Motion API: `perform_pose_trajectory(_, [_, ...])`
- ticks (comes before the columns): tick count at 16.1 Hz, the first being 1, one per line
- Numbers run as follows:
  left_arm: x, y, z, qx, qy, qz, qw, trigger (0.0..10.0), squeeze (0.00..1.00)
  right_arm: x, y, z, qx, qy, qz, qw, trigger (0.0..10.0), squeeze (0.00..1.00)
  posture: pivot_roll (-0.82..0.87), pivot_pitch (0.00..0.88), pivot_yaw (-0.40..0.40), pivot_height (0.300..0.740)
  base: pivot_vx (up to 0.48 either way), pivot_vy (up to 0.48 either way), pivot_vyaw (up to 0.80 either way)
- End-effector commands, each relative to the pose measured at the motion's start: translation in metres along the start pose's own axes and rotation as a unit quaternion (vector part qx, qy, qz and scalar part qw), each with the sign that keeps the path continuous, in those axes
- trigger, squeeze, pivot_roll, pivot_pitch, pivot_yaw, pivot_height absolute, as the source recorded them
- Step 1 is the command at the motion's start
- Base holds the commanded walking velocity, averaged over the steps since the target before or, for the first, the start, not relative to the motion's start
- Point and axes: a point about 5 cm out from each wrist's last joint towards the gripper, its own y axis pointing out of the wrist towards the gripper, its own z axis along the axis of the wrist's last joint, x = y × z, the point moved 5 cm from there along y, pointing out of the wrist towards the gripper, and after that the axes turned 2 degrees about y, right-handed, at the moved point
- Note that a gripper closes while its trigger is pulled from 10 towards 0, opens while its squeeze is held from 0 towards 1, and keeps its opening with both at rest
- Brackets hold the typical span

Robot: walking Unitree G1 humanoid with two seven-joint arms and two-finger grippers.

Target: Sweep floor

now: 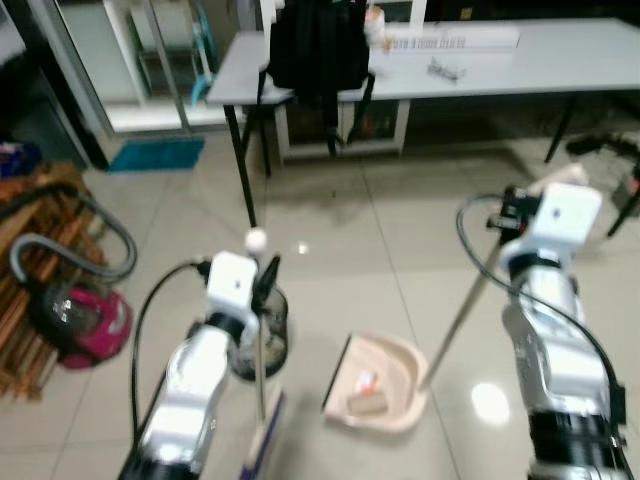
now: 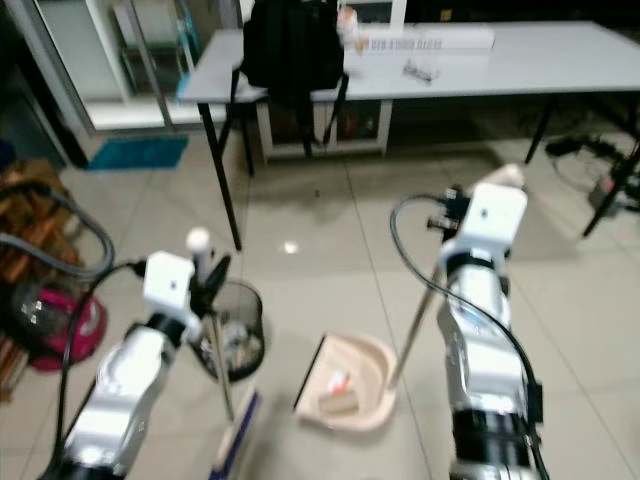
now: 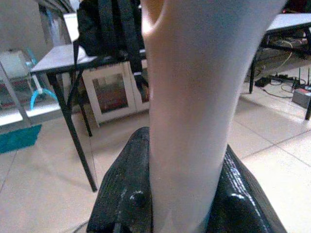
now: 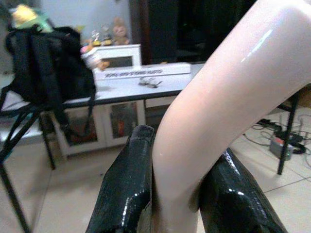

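My left gripper (image 1: pixel 262 272) is shut on the broom handle (image 3: pixel 189 97), a pale stick with a round white knob on top. The broom head (image 1: pixel 262 440) rests on the tiled floor by my left side. My right gripper (image 1: pixel 520 205) is shut on the dustpan handle (image 4: pixel 214 111), a thin rod slanting down to the pink dustpan (image 1: pixel 385 385). The pan lies flat on the floor between my arms and holds a few bits of rubbish. In both wrist views the black fingers (image 4: pixel 129 189) clamp a pale handle on either side.
A dark mesh waste bin (image 1: pixel 262 345) stands just behind the broom. A pink vacuum cleaner (image 1: pixel 75 320) with a grey hose lies at the left by a wooden rack. A grey table (image 1: pixel 560 55) with a black backpack (image 1: pixel 320 45) spans the back. Cables lie at the far right.
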Motion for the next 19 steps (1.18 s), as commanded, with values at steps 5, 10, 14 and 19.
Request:
perform_pose_trajectory(5, [-0.007,-0.005,0.017,0.018,0.020,0.012,1.000,10.0,0.00,-0.005,0.015,0.064,0.067,0.071,-0.003,0.995,10.0,0.00,-0.13,0.000,0.044,0.740,0.000,0.000,0.77])
perform_pose_trajectory(10, [-0.003,-0.008,0.018,0.013,0.030,0.005,0.999,10.0,0.00,-0.003,0.023,0.096,0.091,0.098,-0.001,0.991,10.0,0.00,-0.12,0.000,0.042,0.740,0.000,0.000,0.80])
perform_pose_trajectory(14, [-0.002,-0.008,0.021,0.021,0.035,-0.001,0.999,10.0,0.00,0.001,0.027,0.112,0.109,0.104,-0.005,0.989,10.0,0.00,-0.12,0.000,0.039,0.740,0.000,0.000,0.00])
perform_pose_trajectory(19, [-0.007,-0.006,0.026,0.028,0.041,0.008,0.999,10.0,0.00,-0.001,0.029,0.114,0.119,0.086,-0.008,0.989,10.0,0.00,-0.12,0.000,0.038,0.740,0.426,0.000,0.00])
